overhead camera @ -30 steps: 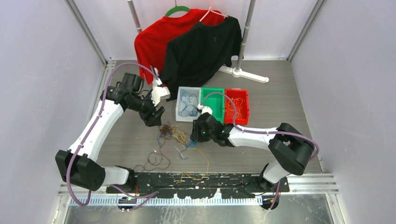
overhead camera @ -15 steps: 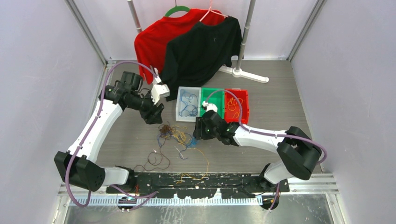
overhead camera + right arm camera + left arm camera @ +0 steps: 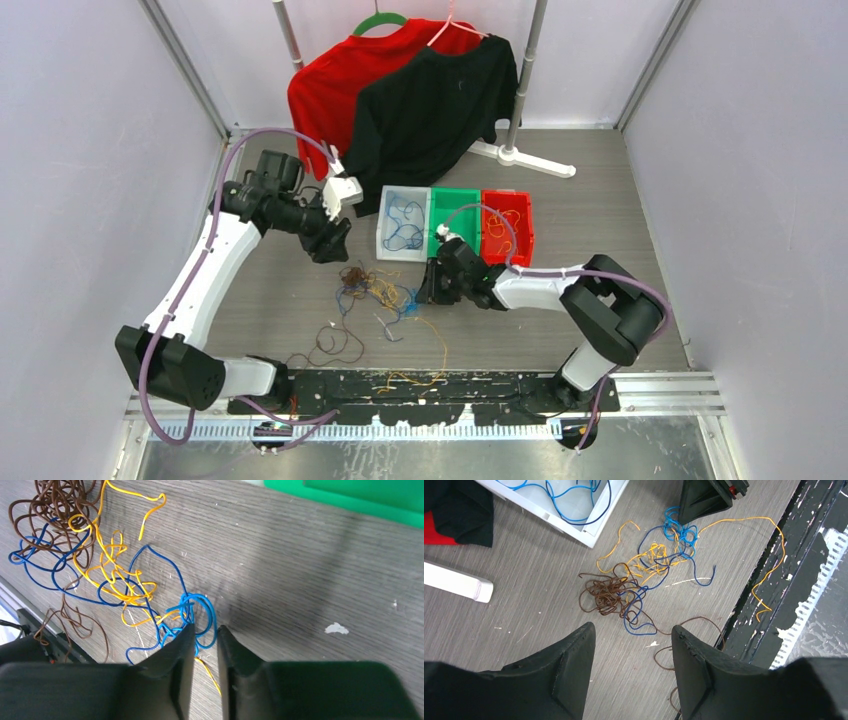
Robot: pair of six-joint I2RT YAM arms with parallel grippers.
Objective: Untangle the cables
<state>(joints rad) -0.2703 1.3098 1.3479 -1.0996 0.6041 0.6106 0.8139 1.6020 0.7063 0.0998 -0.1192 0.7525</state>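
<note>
Left gripper hangs with jaws spread wide; right gripper sits low, jaws nearly together around a blue loop, though whether it pinches I cannot tell. Behind hang two shirts, red shirt and black shirt, then three bins: white bin, green bin, red bin. The cables, blue, yellow and brown, lie in one tangle on the table between both grippers

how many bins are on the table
3, in a row at the table's far middle: clear bin on the left with blue cables, green bin in the centre, red bin on the right with orange cables. None looks hidden.
</note>
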